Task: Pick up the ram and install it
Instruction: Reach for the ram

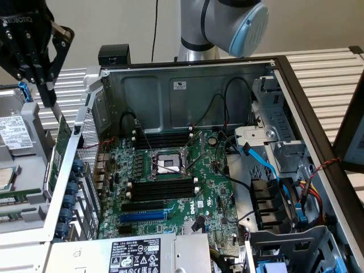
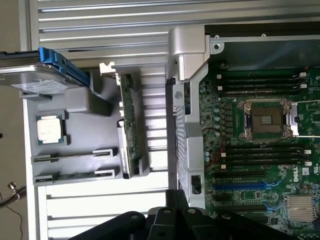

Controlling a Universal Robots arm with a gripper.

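One gray tray [image 2: 90,132] holds the ram [image 2: 129,130], standing on edge.

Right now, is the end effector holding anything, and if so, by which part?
Nothing is held. The end effector is shut on nothing, clear of the ram, which stands on edge in the grey tray beside the computer case.

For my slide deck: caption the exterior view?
Shut black gripper above thin dark-green ram stick standing in grey tray beside open computer case.
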